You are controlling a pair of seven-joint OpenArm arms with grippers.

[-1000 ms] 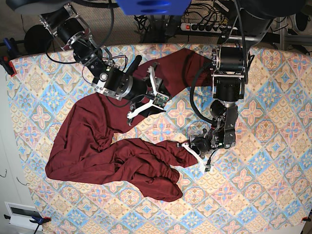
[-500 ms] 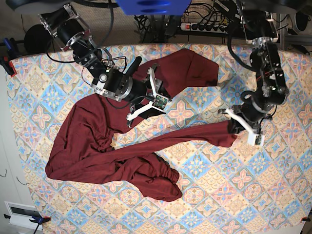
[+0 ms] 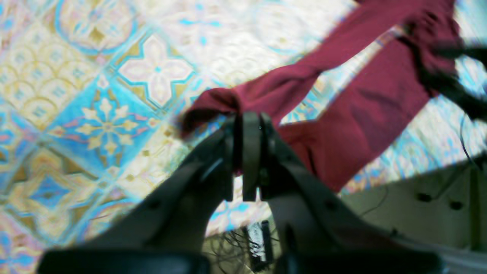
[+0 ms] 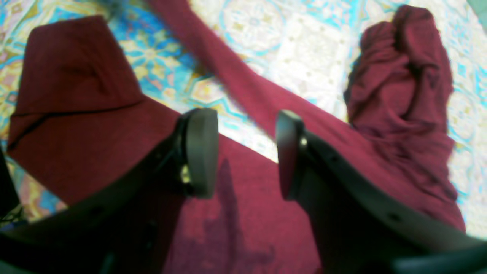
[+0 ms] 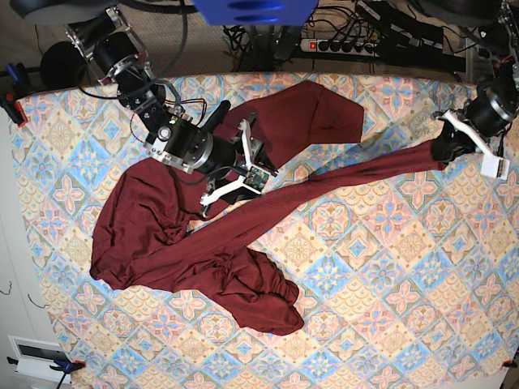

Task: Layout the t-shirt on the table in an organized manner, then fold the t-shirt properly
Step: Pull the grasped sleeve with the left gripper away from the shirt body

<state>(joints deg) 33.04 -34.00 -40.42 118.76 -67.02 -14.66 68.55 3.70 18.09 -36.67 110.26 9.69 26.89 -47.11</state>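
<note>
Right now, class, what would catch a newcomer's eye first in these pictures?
A dark red t-shirt lies bunched on the patterned table, one long strip stretched toward the far right edge. There the left gripper is shut on its end. The right gripper hovers open over the cloth at the upper left.

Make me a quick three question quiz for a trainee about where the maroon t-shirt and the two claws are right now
1. True or false: the left claw is shut on the t-shirt.
2. Which best describes the right claw? A: shut on the fabric. B: open above the fabric, gripping nothing. C: out of every view.
3. Fill in: the strip of shirt pulled by the left claw stretches across the table toward its ____ edge in the base view.

Key
1. True; the wrist view shows cloth pinched between its closed jaws.
2. B
3. right
</note>
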